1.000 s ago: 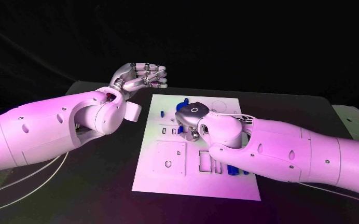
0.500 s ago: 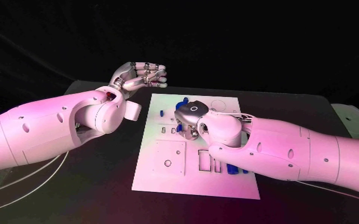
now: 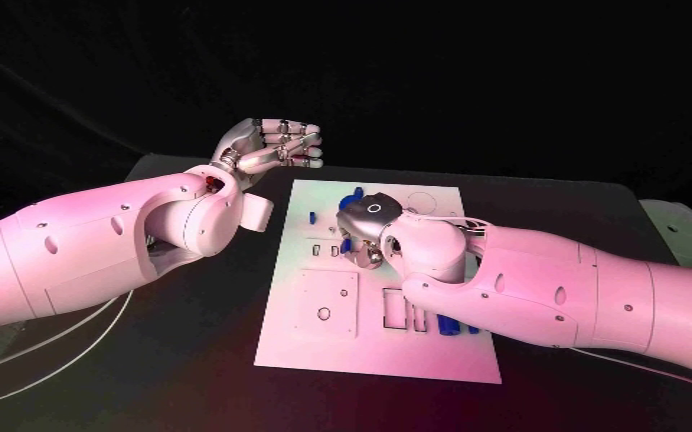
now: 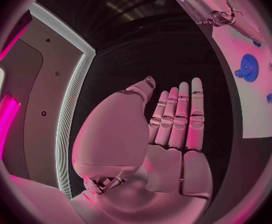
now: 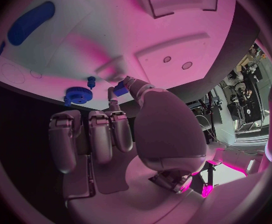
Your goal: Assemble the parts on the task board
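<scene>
The white task board (image 3: 325, 337) lies in the middle of the black table. My right hand (image 3: 368, 230) is low over the board's middle and pinches a small blue part (image 5: 119, 89) between thumb and a finger, its tip against the board (image 5: 111, 30). A blue gear (image 5: 78, 94) and a small blue peg (image 5: 91, 79) stand close beside it. My left hand (image 3: 274, 147) is raised beyond the board's far left corner; its fingers (image 4: 179, 114) lie straight side by side with nothing in them. The gear (image 4: 247, 67) also shows on the board (image 4: 260, 114).
More blue parts sit on the board: one at the far edge (image 3: 356, 195), one at the left (image 3: 309, 217), some beside slots near my right forearm (image 3: 447, 326). A long blue part (image 5: 30, 22) lies further off. A square plate with round holes lies at the board's near left (image 3: 329, 304).
</scene>
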Available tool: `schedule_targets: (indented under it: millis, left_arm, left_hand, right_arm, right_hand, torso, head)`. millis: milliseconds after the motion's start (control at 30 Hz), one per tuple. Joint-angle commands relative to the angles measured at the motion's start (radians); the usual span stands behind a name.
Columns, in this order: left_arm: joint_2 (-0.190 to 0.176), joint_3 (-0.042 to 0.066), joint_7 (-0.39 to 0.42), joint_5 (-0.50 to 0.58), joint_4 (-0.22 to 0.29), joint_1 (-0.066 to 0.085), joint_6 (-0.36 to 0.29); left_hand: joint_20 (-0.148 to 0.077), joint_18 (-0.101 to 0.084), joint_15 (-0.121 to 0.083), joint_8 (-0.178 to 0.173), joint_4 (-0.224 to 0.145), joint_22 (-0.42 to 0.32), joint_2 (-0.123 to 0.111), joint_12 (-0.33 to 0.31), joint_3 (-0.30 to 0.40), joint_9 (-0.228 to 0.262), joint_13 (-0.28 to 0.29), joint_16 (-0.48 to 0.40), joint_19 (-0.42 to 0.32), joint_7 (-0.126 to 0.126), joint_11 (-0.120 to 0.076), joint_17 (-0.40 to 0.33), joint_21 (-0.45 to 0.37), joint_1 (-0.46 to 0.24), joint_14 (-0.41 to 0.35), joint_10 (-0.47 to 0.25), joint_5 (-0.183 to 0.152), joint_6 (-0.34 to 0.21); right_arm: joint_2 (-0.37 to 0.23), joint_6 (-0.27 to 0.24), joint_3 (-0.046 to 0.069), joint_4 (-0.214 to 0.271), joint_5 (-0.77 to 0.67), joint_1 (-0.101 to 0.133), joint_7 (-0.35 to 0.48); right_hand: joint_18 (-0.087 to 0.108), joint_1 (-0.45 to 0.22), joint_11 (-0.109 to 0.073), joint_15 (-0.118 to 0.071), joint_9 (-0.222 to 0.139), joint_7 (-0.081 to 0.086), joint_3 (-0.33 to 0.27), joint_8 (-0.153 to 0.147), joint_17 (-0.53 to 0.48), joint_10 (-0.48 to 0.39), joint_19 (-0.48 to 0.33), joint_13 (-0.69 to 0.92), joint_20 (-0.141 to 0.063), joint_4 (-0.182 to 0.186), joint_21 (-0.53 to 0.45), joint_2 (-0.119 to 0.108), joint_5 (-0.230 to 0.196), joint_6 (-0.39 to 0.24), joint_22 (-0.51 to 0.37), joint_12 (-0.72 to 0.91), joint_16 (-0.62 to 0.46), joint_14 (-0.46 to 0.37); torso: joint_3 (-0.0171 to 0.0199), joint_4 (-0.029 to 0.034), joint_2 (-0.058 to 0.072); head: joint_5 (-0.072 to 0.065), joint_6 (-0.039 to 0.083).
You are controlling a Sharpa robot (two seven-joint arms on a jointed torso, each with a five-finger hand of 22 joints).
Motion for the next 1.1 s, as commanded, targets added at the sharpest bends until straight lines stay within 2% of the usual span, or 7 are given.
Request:
schedule_targets:
  millis: [33, 1100]
  left_arm:
    - [0.001, 0.001, 0.005, -0.004, 0.002, 0.001, 0.016]
    - [-0.001, 0.001, 0.004, -0.004, 0.002, 0.001, 0.016]
  left_hand:
    - [0.003, 0.005, 0.003, -0.004, 0.0, -0.001, -0.003, -0.006, 0.008, -0.001, -0.001, -0.006, 0.003, -0.001, 0.0, 0.001, -0.001, -0.008, -0.001, -0.008, -0.006, -0.007]
    - [0.003, 0.005, 0.003, -0.004, 0.0, -0.001, -0.003, -0.006, 0.008, -0.001, -0.001, -0.006, 0.003, -0.001, 0.0, 0.001, -0.001, -0.008, -0.001, -0.008, -0.006, -0.007]
  right_arm:
    - [0.002, 0.005, -0.001, -0.001, -0.016, -0.001, -0.001]
    - [0.003, 0.01, -0.003, -0.004, -0.016, -0.001, -0.003]
  right_hand:
    - [-0.014, -0.009, 0.003, 0.001, 0.0, -0.001, 0.001, -0.006, 0.251, 0.041, 0.106, 0.201, -0.004, 0.005, 0.005, 0.0, 0.006, -0.009, 0.263, -0.005, -0.002, 0.103]
    - [-0.014, -0.015, 0.005, 0.003, -0.002, 0.001, -0.001, -0.008, 0.247, 0.039, 0.106, 0.198, -0.003, 0.007, 0.005, -0.006, 0.009, -0.012, 0.263, -0.008, -0.003, 0.102]
  torso:
    - [0.0003, 0.0001, 0.0]
    - [0.0003, 0.0001, 0.0]
  head:
    - [0.0, -0.001]
    - [0.001, -0.006]
